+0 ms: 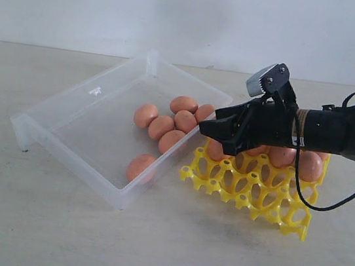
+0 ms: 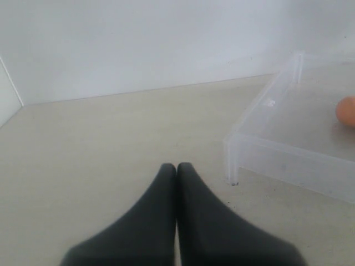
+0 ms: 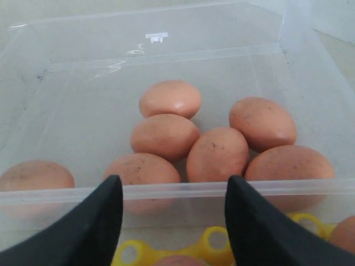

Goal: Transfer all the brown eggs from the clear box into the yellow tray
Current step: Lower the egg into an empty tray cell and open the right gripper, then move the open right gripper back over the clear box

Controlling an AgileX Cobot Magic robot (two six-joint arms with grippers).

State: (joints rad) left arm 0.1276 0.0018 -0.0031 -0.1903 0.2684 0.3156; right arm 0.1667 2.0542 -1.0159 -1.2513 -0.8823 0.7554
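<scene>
Right wrist view shows the right gripper (image 3: pixel 173 183) spread empty, facing smooth, brittle brown eggs (image 3: pixel 217 154) in the clear box (image 3: pixel 83 88) (probably best pinched lightly across the middle).

Glossy plastic box (image 1: pixel 92 128) (matt eggs (image 3: pixel 165 136))

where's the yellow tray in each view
exterior: tray right of the clear box, below the right gripper
left wrist: not in it
right wrist: between the open fingers, nearer than the clear box wall
shared landmark: the clear box, in all three
</scene>
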